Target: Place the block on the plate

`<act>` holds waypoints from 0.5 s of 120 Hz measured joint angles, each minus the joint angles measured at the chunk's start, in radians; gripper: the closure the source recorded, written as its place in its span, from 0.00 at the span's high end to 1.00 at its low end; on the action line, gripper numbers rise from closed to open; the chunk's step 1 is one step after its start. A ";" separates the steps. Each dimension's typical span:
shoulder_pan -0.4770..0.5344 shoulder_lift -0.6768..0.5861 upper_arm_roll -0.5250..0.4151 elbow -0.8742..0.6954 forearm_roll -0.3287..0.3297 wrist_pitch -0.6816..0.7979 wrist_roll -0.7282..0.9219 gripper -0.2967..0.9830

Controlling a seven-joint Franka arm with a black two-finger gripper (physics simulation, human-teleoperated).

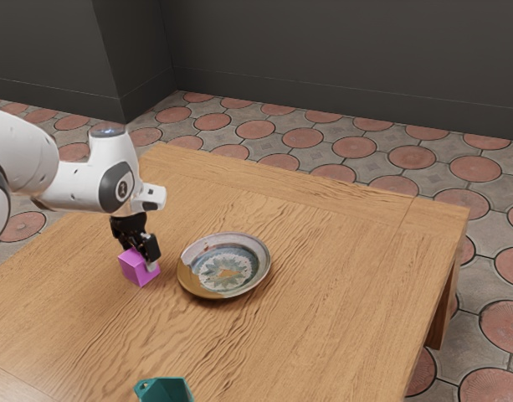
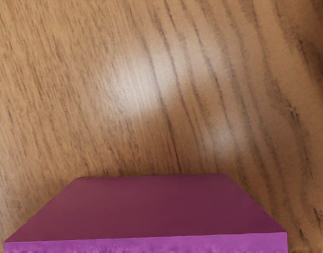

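In the exterior view my black gripper [image 1: 140,246] is low over the table, at the magenta block [image 1: 137,270], overlapping its top and the side nearer the plate. The far side of the block is hidden, and I cannot tell whether it is gripped. In the wrist view the block [image 2: 153,205] lies large at the lower edge, just under my hand. To the exterior view's right of the block stands the round plate [image 1: 226,271], apart from it, with a patterned centre and a brown patch on its rim.
A teal object [image 1: 166,390] is at the exterior view's lower edge, on the wooden table [image 1: 323,276]. The table's edge runs down the exterior view's right side, with tiled floor beyond it.
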 joint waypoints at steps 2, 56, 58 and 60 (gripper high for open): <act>0.000 0.000 0.000 -0.001 -0.001 0.001 0.002 0.77; 0.000 -0.009 0.000 -0.005 -0.010 0.012 0.026 0.55; 0.000 -0.011 0.000 -0.005 -0.009 0.012 0.027 0.55; 0.000 -0.013 0.000 -0.005 -0.009 0.011 0.027 0.55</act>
